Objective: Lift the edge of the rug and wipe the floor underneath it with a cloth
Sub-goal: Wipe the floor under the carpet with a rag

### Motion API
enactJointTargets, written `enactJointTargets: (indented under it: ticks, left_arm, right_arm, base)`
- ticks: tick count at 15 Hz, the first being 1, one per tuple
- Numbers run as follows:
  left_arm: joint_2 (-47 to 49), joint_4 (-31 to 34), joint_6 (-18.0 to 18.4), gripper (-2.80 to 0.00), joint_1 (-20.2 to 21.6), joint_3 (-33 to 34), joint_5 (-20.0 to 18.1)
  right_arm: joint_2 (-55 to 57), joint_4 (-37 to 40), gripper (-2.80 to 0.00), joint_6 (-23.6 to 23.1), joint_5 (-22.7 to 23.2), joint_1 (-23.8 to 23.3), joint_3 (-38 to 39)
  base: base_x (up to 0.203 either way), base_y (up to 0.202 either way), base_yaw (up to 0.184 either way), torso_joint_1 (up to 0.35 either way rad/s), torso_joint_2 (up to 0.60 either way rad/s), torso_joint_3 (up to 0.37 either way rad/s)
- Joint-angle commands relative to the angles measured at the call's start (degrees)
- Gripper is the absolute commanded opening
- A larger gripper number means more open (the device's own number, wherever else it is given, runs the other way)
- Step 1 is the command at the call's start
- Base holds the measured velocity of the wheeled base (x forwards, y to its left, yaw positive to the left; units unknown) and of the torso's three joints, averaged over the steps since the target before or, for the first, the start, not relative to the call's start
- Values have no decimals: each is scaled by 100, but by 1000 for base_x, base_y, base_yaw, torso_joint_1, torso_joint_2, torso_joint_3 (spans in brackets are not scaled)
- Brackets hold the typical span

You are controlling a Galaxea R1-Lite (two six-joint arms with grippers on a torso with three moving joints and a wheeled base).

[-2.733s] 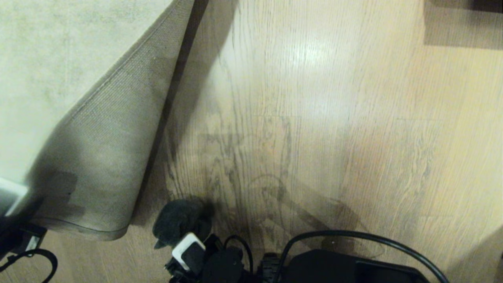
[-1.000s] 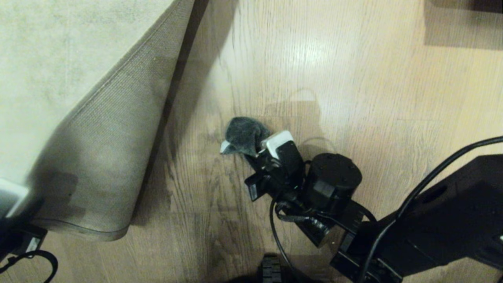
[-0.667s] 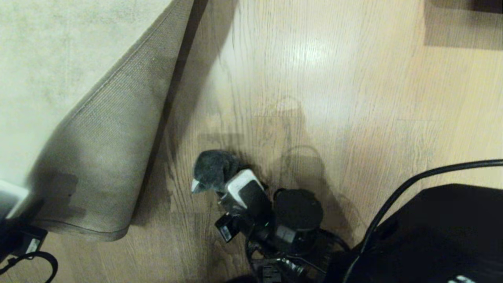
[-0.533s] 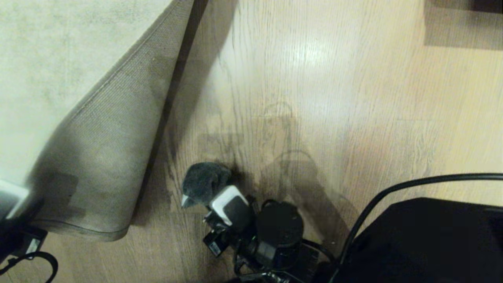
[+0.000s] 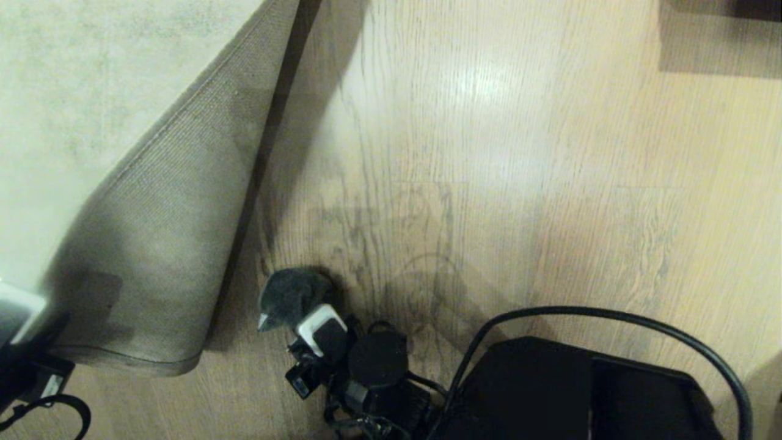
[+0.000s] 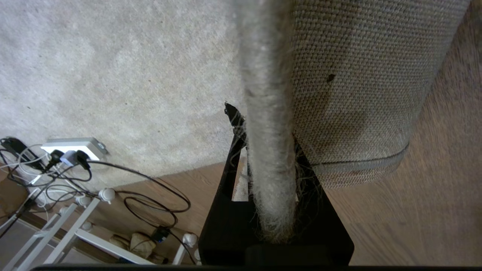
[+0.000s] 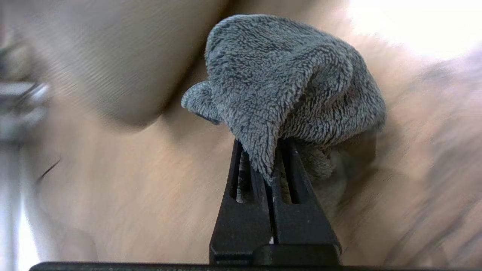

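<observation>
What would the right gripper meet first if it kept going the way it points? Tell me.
Probably the wooden floor: the right gripper, shut on the cloth, slants down toward it, short of the rug edge.

Black arm (image 5: 550,391); looping cable (image 5: 611,318); white-capped wrist (image 5: 314,324)

Right pincer (image 7: 273,158): two black slotted fingers (image 7: 244,195) pressed together, clamping fold of cloth (image 7: 278,82) at tips. Cloth: dark grey terry, bunched into rounded lump above fingers, one flap hanging down between them, small corner jutting toward rug side. Floor (image 7: 131,195): light brown wood, grain streaked by motion blur, bright glare at one corner. Rug edge (image 7: 113,64): lifted, woven beige underside curving over floor, just beside cloth; contact not discernible. Blurred pale shapes at frame margin, unidentifiable.
</observation>
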Motion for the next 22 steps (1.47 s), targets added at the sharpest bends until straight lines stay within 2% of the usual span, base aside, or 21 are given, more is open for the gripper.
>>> enactJointTargets:
  ticks: [1, 5, 11, 17, 19, 22]
  left_arm:
    - [-25, -29, 23, -280, 2, 18, -2]
    - [-17, -29, 23, -280, 2, 18, -10]
    - [-17, -29, 23, -280, 2, 18, -10]
    - [-17, -29, 14, -280, 2, 26, -10]
    - [-25, -29, -4, -280, 2, 1, -10]
    - [-43, -29, 5, -280, -2, 18, -10]
  right_arm:
    - [367, -3, -280, 13, -15, -501, -682]
    - [111, 161, -280, 4, -33, -1205, -1332]
    - [-1057, 403, -280, -7, -48, -1787, -1318]
    - [-2704, 1083, -280, -14, -80, -2411, -609]
    - [-3251, 1168, -280, -12, -141, -2647, -151]
    - [-4171, 1120, -280, -6, -233, -3070, 929]
  base:
    - [0, 0, 0, 0, 0, 0]
    - [0, 0, 0, 0, 0, 0]
    - [0, 0, 0, 0, 0, 0]
    - [0, 0, 0, 0, 0, 0]
    - [0, 0, 0, 0, 0, 0]
    - [0, 0, 0, 0, 0, 0]
